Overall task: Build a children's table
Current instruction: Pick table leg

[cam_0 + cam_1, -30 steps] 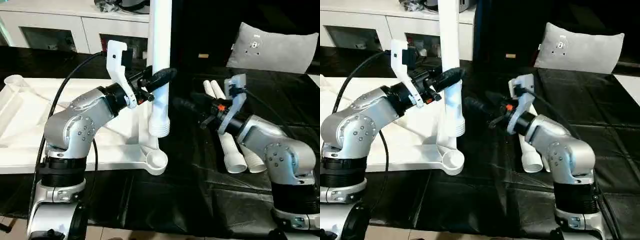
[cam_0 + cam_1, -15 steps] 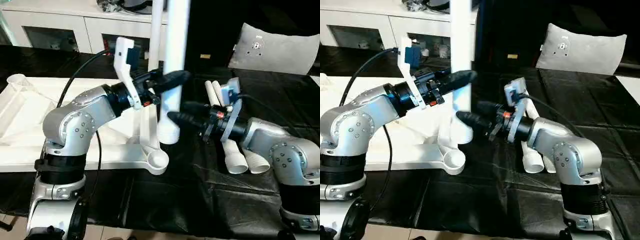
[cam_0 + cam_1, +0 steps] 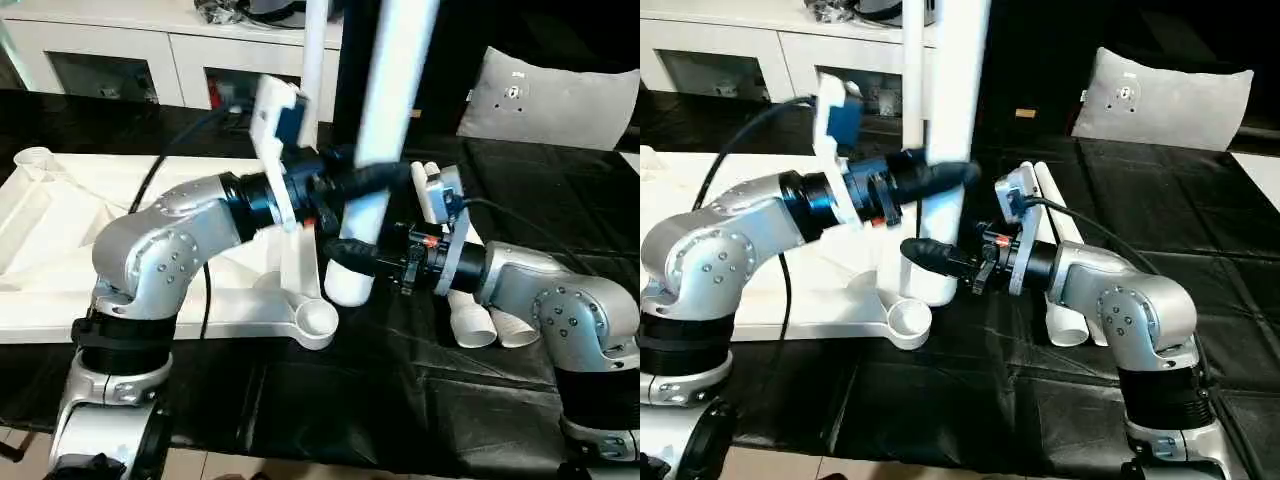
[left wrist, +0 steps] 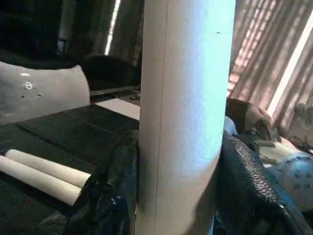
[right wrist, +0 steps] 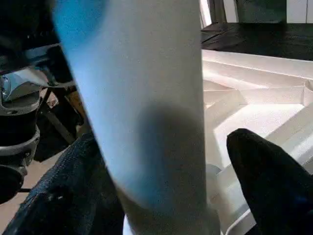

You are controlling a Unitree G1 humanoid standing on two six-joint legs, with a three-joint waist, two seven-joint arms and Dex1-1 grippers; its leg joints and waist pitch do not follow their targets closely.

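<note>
Leg tilted, apparently above corner socket.

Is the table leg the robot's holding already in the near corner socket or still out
Out. The leg hangs tilted in the left gripper, its ribbed end beside the empty corner socket.

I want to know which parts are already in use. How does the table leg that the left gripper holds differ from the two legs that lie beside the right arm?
The held leg stands nearly upright, slightly tilted, clamped by the left gripper; the two spare legs lie flat, side by side, on the black cover, ungripped. The right gripper straddles the held leg's lower end. All are white tapered tubes.
</note>
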